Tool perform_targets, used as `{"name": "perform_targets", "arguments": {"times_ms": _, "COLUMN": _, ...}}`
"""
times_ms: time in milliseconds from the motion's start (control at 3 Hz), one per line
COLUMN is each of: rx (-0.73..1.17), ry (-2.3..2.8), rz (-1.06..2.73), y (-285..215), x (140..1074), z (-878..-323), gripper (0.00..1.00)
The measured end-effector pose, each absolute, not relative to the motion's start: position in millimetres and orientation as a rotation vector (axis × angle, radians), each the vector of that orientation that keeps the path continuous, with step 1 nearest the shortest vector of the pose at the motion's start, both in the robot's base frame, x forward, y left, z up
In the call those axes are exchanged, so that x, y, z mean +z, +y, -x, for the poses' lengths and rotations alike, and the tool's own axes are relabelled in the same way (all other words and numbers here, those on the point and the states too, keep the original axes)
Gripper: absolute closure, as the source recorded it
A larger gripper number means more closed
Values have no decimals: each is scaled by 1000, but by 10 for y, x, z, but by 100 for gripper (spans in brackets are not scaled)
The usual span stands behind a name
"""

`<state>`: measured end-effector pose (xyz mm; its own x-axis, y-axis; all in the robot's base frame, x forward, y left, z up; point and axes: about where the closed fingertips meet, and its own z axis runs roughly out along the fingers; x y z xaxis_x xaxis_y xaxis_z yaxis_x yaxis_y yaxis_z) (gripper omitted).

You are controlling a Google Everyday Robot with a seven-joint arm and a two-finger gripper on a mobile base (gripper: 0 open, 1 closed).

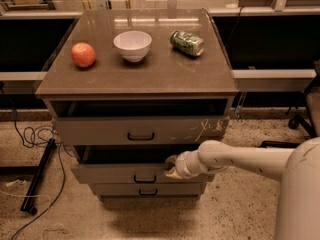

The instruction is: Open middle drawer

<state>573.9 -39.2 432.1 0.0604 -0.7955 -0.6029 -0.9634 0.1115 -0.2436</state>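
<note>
The middle drawer (107, 174) is a plain grey-brown front with a small black loop handle (144, 178). It sticks out a little from the cabinet, with a dark gap above it. My gripper (171, 168) is at the top edge of this drawer front, just right of and above the handle. The pale arm reaches in from the lower right. The top drawer (95, 130), with white scratches at its right, is also pulled out. The narrow bottom drawer (117, 189) sits beneath.
On the cabinet top (150, 76) rest a red apple (83, 54), a white bowl (132, 45) and a green can (187, 43) on its side. Cables (30, 134) and a black bar (39, 176) lie on the floor at left. A chair base (300, 120) stands at right.
</note>
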Motion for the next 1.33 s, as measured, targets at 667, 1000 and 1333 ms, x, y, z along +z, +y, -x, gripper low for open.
{"name": "perform_targets", "arguments": {"times_ms": 667, "rx": 344, "ry": 1767, "rz": 1717, "y": -392, "x": 4319, "z": -5737, "gripper": 9}}
{"name": "perform_targets", "arguments": {"times_ms": 1000, "rx": 360, "ry": 1764, "rz": 1726, "y": -400, "x": 4272, "z": -5662, "gripper": 32}}
{"name": "perform_targets", "arguments": {"times_ms": 1333, "rx": 388, "ry": 1767, "rz": 1736, "y": -529, "x": 4203, "z": -5467, "gripper": 55}}
